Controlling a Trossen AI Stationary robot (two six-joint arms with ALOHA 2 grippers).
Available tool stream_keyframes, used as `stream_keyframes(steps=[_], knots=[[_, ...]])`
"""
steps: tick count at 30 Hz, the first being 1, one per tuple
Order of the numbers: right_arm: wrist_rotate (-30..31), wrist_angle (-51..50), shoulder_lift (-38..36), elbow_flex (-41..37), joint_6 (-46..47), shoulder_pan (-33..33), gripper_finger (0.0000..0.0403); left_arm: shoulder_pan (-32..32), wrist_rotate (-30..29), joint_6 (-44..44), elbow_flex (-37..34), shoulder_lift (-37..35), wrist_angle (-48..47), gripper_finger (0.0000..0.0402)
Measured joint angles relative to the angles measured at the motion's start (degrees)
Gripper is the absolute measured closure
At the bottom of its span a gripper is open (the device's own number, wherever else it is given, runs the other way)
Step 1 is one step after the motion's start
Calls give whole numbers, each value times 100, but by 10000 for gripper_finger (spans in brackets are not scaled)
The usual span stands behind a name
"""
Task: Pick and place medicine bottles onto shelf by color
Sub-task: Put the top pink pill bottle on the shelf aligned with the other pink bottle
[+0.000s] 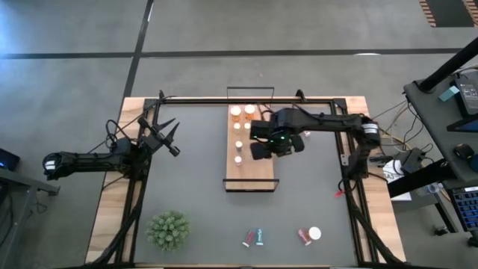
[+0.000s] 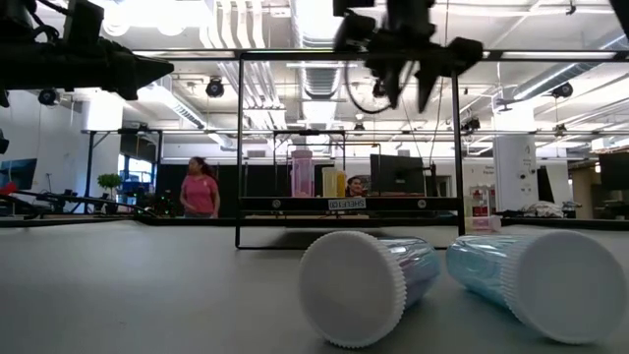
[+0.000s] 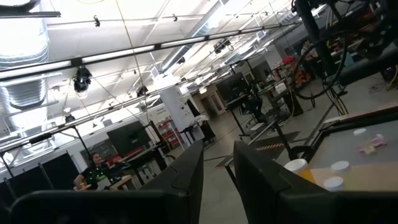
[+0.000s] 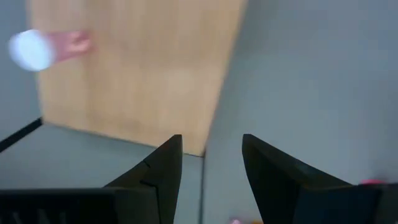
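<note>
Above shelf [image 1: 251, 168] right edge — right end effector [image 4: 211, 163] parted, empty; left end effector [image 1: 169, 134] parted.

Right arm [image 1: 314, 119] hides part of shelf [image 1: 250, 168] — bottles there unclear.

Bottles [image 1: 238, 127] on shelf [image 1: 250, 170]
</note>
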Motion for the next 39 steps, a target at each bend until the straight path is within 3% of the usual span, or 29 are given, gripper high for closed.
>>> stream_keyframes(steps=[6,17,23,29,33,39], knots=[[473,569,-967,-1356,410,-70,246,-1,-1,0,-1,7,-4,330],[2059,1065,-2482,-3285,1374,-132,246,-2,1,0,0,7,-2,330],[2845,1164,-2729,-3662,1079,-313,246,-2,1,0,-2,7,-2,330],[3569,1283,-2545,-3923,1605,-747,246,-2,-1,0,-2,4,0,330],[3557,1431,-2353,-3996,1502,-1273,246,-2,-1,0,0,7,0,330],[2793,2115,-2003,-4003,387,-2105,248,-2,0,0,-1,4,-2,330]])
